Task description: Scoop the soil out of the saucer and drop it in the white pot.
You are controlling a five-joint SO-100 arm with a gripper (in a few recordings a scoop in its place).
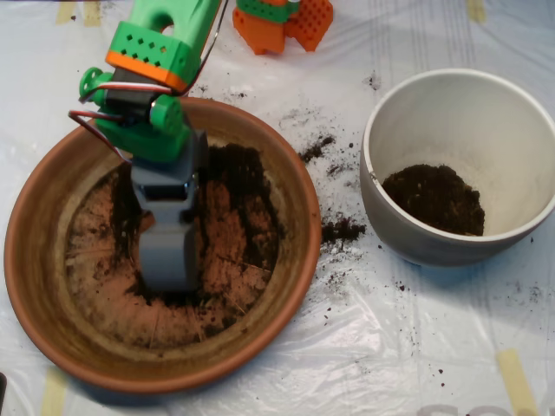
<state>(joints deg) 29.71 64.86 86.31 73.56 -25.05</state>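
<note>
It looked like a hobby robotics bench or small lab set up for a messy trial, not a garden shed. The table (451,347) was covered all over with clear plastic sheeting (390,364), crinkled and glossy, held down by strips of pale tape (516,381) at the lower right, lower left and along the top edge. At the upper left stood a 3D-printed arm (152,61) in green and orange plastic with bare red and black wires (87,121) looping out of it. More orange and green printed parts (282,22) sat at the top centre. Crumbs of soil (342,230) lay spilled across the sheeting mid-frame.
</note>
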